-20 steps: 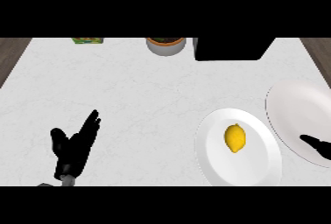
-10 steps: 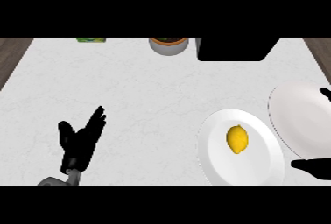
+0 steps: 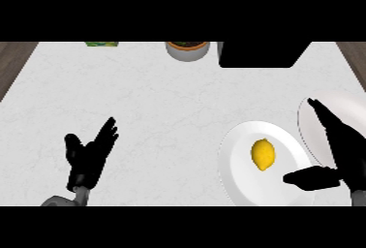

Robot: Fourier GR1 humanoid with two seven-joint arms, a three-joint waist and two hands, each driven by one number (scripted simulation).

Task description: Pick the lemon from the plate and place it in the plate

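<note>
The lemon (image 3: pixel 263 154) lay on its own near the middle of a white plate (image 3: pixel 239 167) at the right side of the table (image 3: pixel 164 106), nothing touching it. A second white plate (image 3: pixel 343 104) sat just beside the first, further right and partly cut off by the edge of the view. The right hand (image 3: pixel 342 155) hung over the seam between the two plates, just to the right of the lemon, with its fingers straight and close together toward the far side and its thumb (image 3: pixel 311 177) jutting left over the near plate's rim; it held nothing. Well apart, at the lower left, the left hand (image 3: pixel 89 155) rested open with its fingers up. Along the table's far edge stood a grey pot (image 3: pixel 189 50), a black box (image 3: pixel 263 54) and a small green thing (image 3: pixel 102 44).
</note>
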